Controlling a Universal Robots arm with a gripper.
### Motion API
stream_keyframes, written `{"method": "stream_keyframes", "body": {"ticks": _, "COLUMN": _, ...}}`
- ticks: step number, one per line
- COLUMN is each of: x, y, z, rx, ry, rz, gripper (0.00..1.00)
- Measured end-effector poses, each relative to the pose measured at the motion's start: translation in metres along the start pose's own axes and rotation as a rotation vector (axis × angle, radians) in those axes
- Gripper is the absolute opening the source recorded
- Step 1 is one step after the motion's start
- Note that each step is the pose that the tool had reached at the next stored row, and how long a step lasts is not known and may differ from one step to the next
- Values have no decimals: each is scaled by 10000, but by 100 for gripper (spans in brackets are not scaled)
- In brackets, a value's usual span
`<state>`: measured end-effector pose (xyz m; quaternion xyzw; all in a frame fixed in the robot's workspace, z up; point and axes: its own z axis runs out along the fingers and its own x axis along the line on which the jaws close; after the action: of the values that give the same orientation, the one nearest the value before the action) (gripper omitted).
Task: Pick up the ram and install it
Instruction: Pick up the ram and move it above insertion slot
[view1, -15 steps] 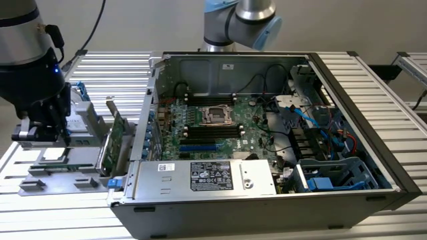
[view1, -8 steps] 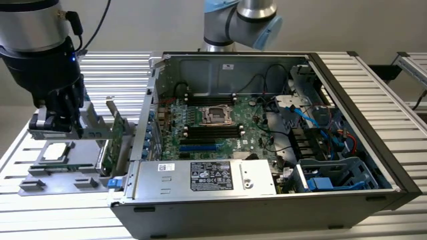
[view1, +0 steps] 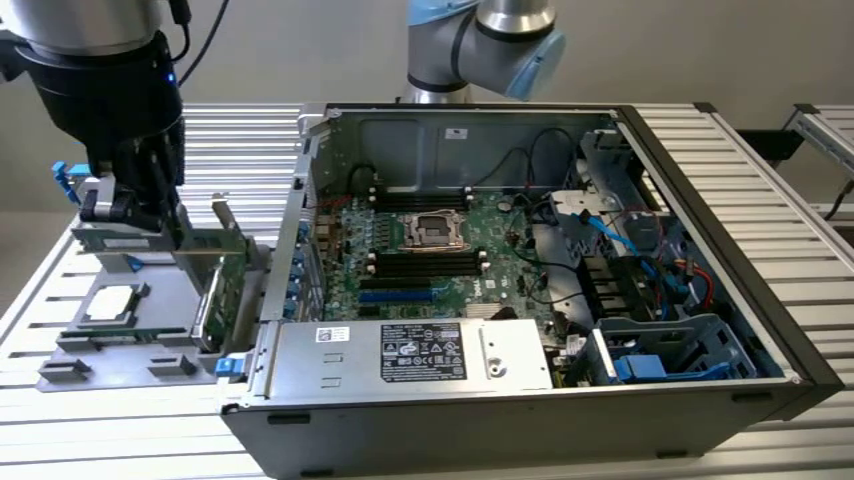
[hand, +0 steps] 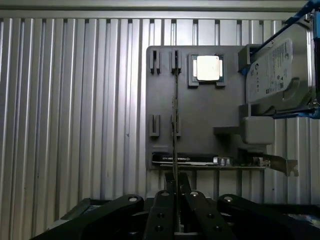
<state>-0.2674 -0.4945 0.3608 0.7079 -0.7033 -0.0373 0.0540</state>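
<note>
Here, the gripper (hand: 177, 195) is pinching the ram (hand: 175, 105) between nearly closed jaws; light, stiff, fragile, best gripped by its long edge.

No print on the power supply (view1: 400, 362) or hard drive (hand: 274, 70) is legible

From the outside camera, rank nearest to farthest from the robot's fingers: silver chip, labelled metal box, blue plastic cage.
1. Silver chip, on the grey tray by the fingers.
2. Labelled metal box, inside the computer case.
3. Blue plastic cage, at the exterior view's right.
</note>
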Motion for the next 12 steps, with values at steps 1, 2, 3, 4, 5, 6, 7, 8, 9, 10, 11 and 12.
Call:
{"method": "stream_keyframes", "body": {"ticks": 1, "x": -19, "y": -13, "z": -36, "rx": 0, "ry": 0, "rz": 0, "gripper": 14}}
{"method": "stream_keyframes", "body": {"ticks": 2, "x": -39, "y": -27, "z": -74, "rx": 0, "ry": 1, "rz": -1, "gripper": 14}}
{"method": "stream_keyframes", "body": {"ticks": 3, "x": -57, "y": -39, "z": -113, "rx": -1, "ry": 3, "rz": -1, "gripper": 14}}
{"method": "stream_keyframes", "body": {"ticks": 4, "x": -75, "y": -52, "z": -152, "rx": -1, "ry": 2, "rz": -2, "gripper": 14}}
{"method": "stream_keyframes", "body": {"ticks": 5, "x": -91, "y": -67, "z": -190, "rx": 0, "ry": 1, "rz": -3, "gripper": 14}}
{"method": "stream_keyframes", "body": {"ticks": 6, "x": -107, "y": -86, "z": -225, "rx": 1, "ry": 1, "rz": -4, "gripper": 14}}
{"method": "stream_keyframes", "body": {"ticks": 7, "x": -124, "y": -106, "z": -259, "rx": 0, "ry": 1, "rz": -2, "gripper": 14}}
{"method": "stream_keyframes", "body": {"ticks": 8, "x": -139, "y": -128, "z": -289, "rx": 0, "ry": 1, "rz": -2, "gripper": 14}}
{"method": "stream_keyframes", "body": {"ticks": 9, "x": -153, "y": -152, "z": -316, "rx": -1, "ry": 1, "rz": -2, "gripper": 14}}
{"method": "stream_keyframes", "body": {"ticks": 10, "x": -167, "y": -179, "z": -344, "rx": 0, "ry": 1, "rz": -2, "gripper": 14}}
{"method": "stream_keyframes", "body": {"ticks": 11, "x": -182, "y": -206, "z": -371, "rx": 0, "ry": 1, "rz": -2, "gripper": 14}}
{"method": "stream_keyframes", "body": {"ticks": 12, "x": -195, "y": -235, "z": -395, "rx": -1, "ry": 2, "rz": -1, "gripper": 14}}
